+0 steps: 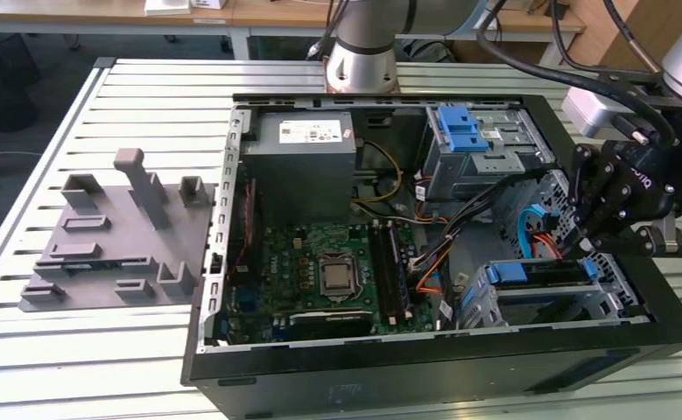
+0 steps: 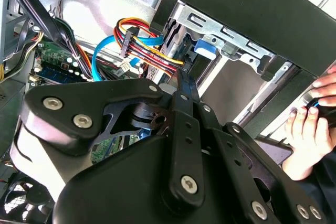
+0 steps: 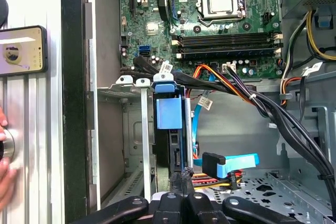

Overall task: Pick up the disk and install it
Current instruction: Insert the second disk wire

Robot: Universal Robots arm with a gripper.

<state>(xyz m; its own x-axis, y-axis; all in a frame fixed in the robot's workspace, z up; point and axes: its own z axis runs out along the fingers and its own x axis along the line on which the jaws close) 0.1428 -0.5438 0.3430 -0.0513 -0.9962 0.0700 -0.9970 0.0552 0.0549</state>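
Observation:
The disk stands on edge in the lower drive cage of the open computer case, its blue plastic rail at the slot's mouth. In the exterior view the disk lies in the cage at the case's front right corner. My gripper is shut, its two fingers pressed together with nothing between them, and its tips are right at the disk's near end. The exterior view has my gripper hanging over the case's right side just above that cage. In the second wrist view the shut fingers point toward the cage's metal frame.
A loose blue data cable plug and a red-orange wire bundle lie beside the cage. The motherboard, power-supply box and upper bay with blue latch crowd the case. A person's hand and a phone are just outside the case wall.

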